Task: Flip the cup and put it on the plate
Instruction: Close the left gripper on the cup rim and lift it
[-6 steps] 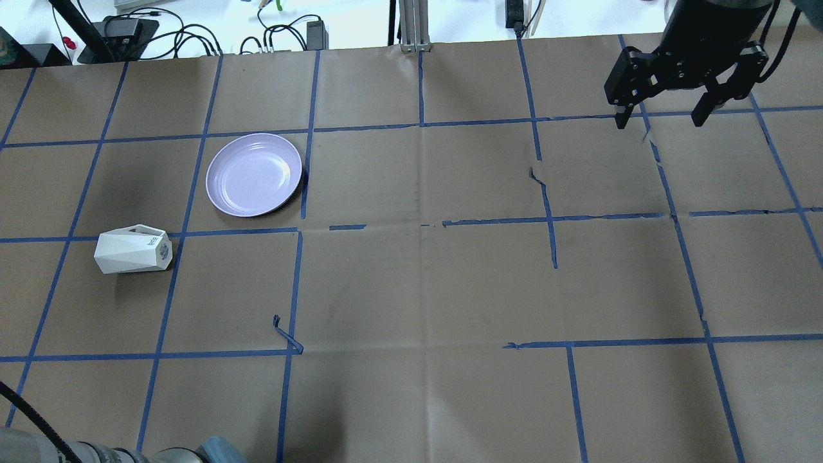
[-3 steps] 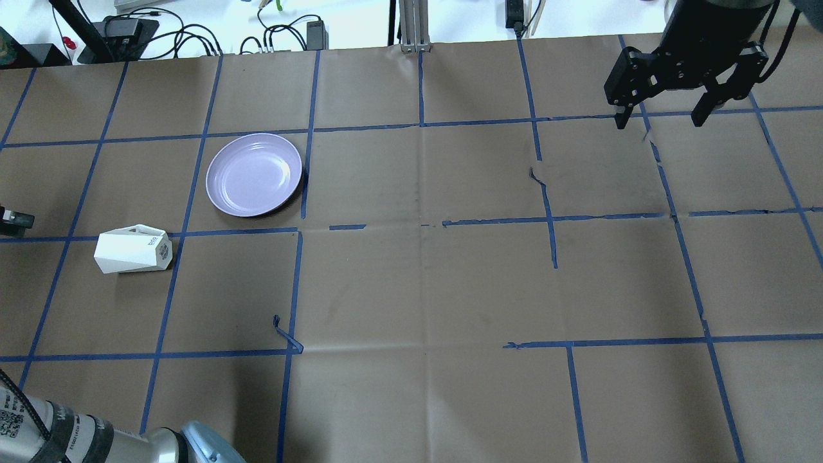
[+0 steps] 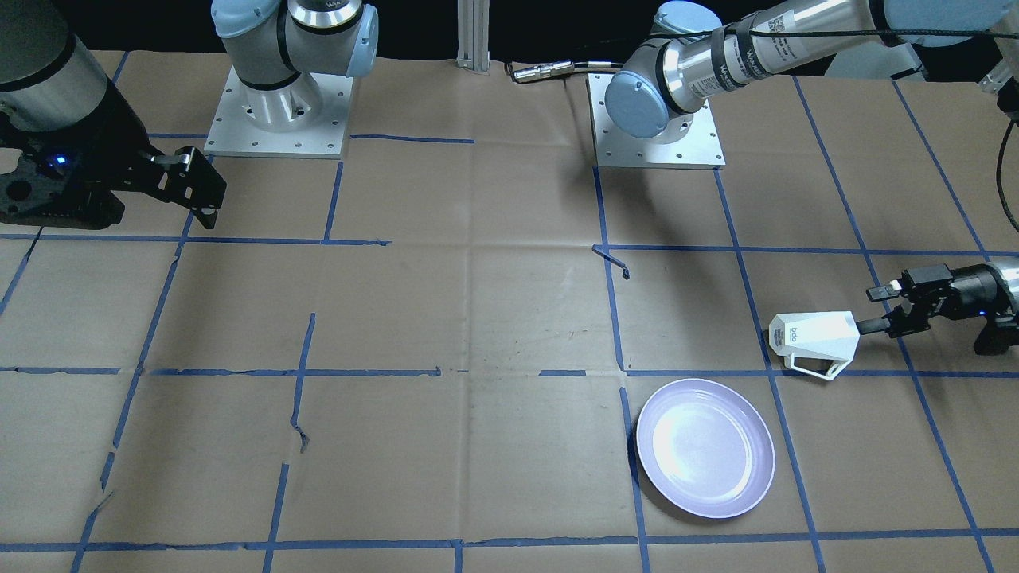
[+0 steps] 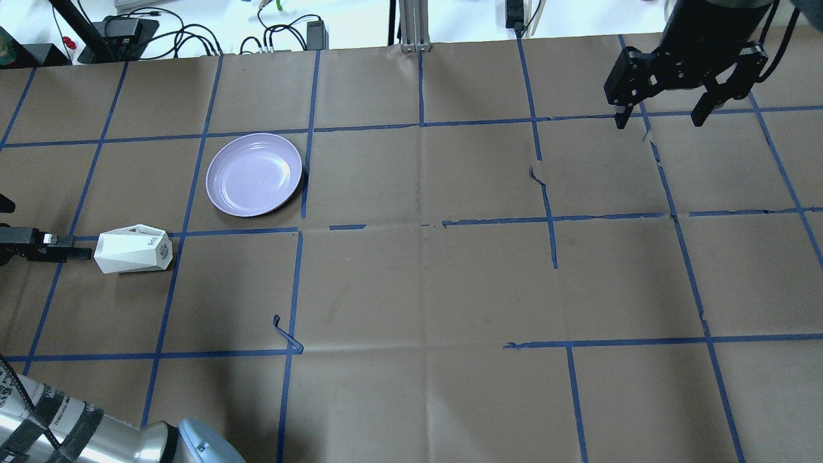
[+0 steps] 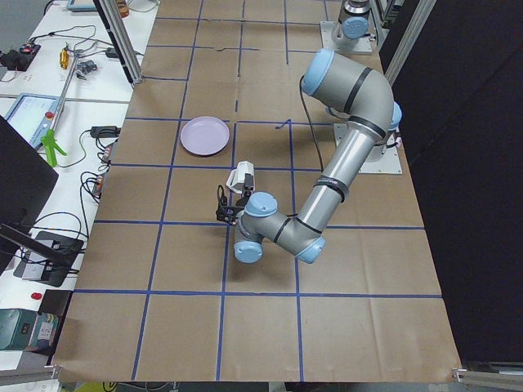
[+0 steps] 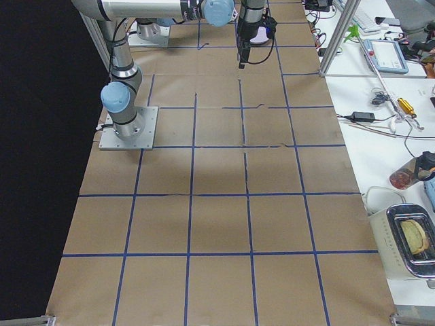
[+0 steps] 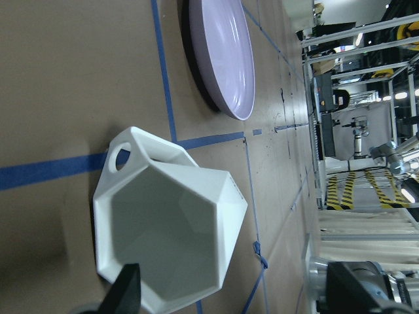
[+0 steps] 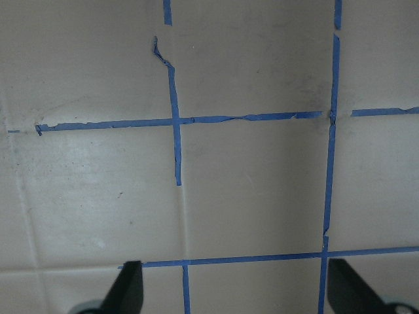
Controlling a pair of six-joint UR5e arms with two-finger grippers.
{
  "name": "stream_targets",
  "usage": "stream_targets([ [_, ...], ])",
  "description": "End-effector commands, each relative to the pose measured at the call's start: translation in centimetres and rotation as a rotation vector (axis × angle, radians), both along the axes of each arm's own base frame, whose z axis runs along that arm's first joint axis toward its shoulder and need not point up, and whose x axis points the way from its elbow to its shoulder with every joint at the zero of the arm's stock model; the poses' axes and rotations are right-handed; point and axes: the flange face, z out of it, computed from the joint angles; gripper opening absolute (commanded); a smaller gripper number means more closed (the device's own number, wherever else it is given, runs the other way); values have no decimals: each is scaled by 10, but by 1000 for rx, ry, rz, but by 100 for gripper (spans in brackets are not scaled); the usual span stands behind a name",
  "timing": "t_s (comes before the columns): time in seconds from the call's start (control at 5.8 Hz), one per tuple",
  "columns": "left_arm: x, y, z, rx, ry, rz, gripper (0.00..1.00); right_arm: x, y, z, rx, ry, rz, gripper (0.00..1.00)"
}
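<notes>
Overhead exterior: cup [image 4: 132, 252] lies on its side on the left half of the table [image 4: 411, 289], resting across a blue tape line [image 4: 244, 231], well short of the plate [image 4: 254, 173] and not touching it. Base with the grey lettering points toward table centre, mouth points outward at the left gripper [image 4: 61, 247], and the handle is on the plate side. Plate sits flat, nothing in it. Left gripper is low and horizontal, jaws open and holding nothing. Left wrist view looks straight into the cup mouth, with the fingers stacked one above the other. Lower finger [image 7: 126, 294] overlaps the cup's bottom rim near the paper; can't tell if it's inside the mouth or touching. Upper finger [image 7: 353, 288] is well clear of the cup. Right gripper [image 4: 656, 119] hangs over the far right corner of the table with jaws wide open. Its wrist view shows only paper and tape between the fingers.
</notes>
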Motion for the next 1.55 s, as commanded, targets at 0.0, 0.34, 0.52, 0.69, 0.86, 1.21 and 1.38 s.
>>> stream_targets([
  [0.0,-13,6,-26,61,129,2,99,0,0,0,0,0,0,100],
  [0.34,-21,2,-26,72,173,48,99,0,0,0,0,0,0,100],
  [0.52,-21,-8,-26,52,192,140,99,0,0,0,0,0,0,100],
  [0.69,-22,-9,-25,53,198,153,82,0,0,0,0,0,0,100],
  [0.86,-23,-7,-25,59,201,143,55,0,0,0,0,0,0,100],
  [1.21,-24,-6,-26,66,207,142,30,0,0,0,0,0,0,100],
  [1.38,-25,-4,-25,67,206,130,0,0,0,0,0,0,0,100],
])
